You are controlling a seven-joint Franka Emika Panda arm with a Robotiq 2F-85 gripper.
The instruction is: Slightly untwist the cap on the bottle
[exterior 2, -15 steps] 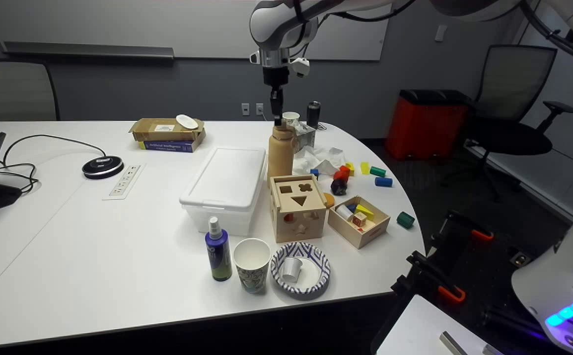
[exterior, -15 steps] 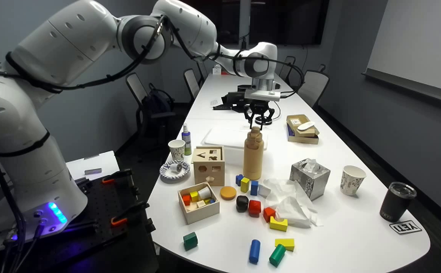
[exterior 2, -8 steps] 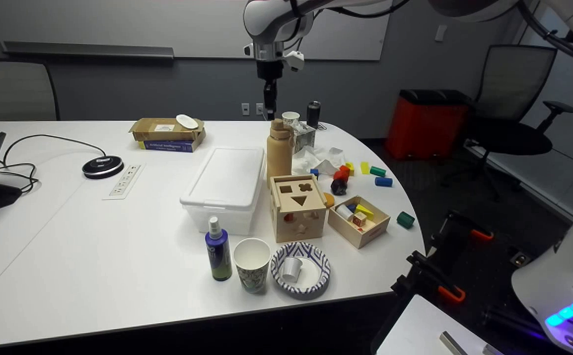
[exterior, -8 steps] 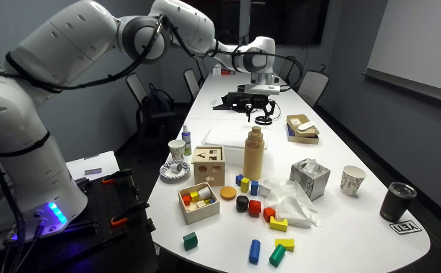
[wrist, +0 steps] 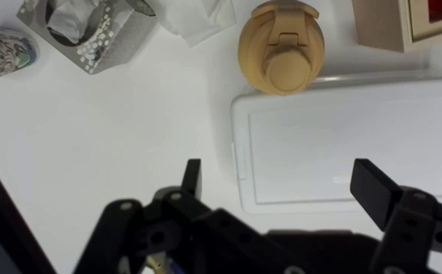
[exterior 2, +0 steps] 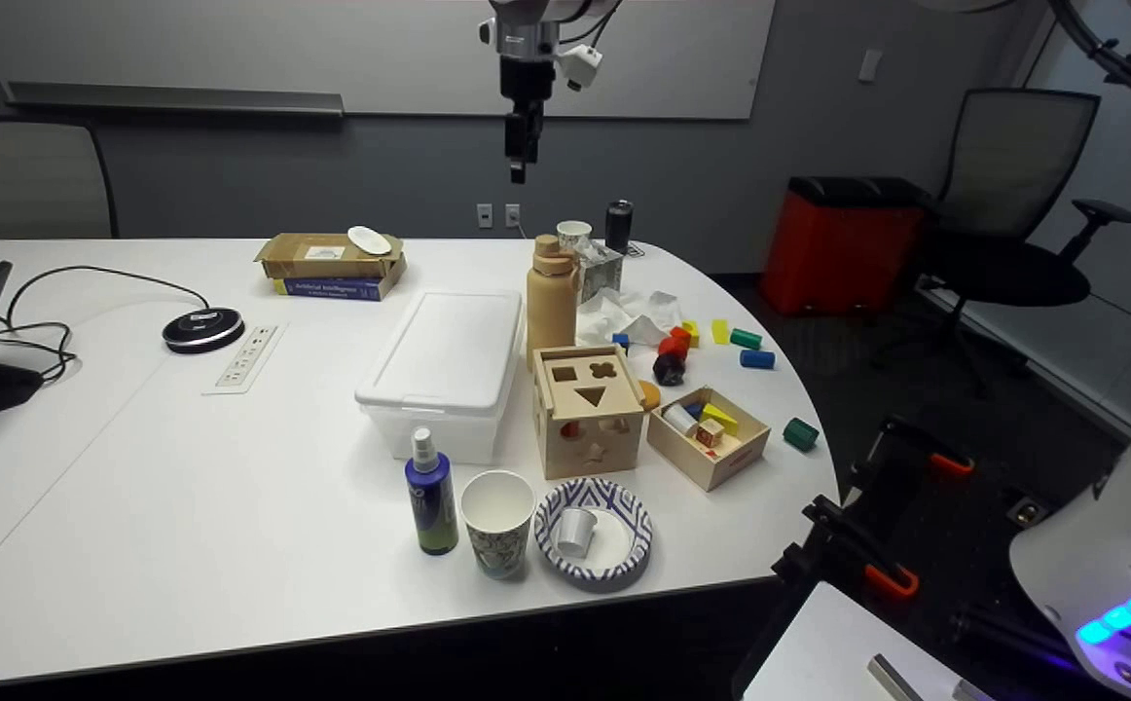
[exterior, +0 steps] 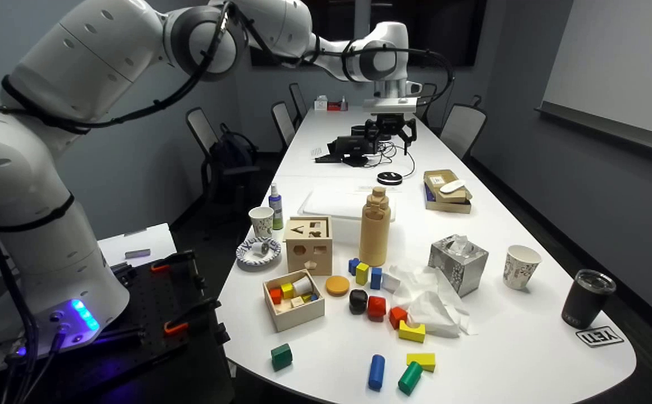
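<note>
The tall tan bottle (exterior: 374, 235) stands upright on the table, and its small round cap (exterior: 379, 193) sits on top. From above, in the wrist view, the cap (wrist: 287, 70) shows as a tan disc at the near side of the bottle (wrist: 252, 53). My gripper (exterior: 390, 150) hangs well above the bottle, apart from it. Its two black fingers are spread wide with nothing between them; in the wrist view the gripper (wrist: 277, 167) has the cap beyond its tips. An exterior view shows the gripper (exterior 2: 518, 175) higher than the cap (exterior 2: 547, 245).
Close to the bottle are a white lidded bin (exterior 2: 449, 341) and a wooden shape-sorter box (exterior: 309, 252). A silver tissue box (exterior: 458, 269), crumpled tissue (exterior: 435, 306) and loose coloured blocks lie around it. A paper cup (exterior: 520, 268) and a black tumbler (exterior: 587, 297) stand farther off.
A second ago the fingers were close together at the cap. Since then the gripper has spread its fingers and risen clear. The bottle stands almost where it stood.
</note>
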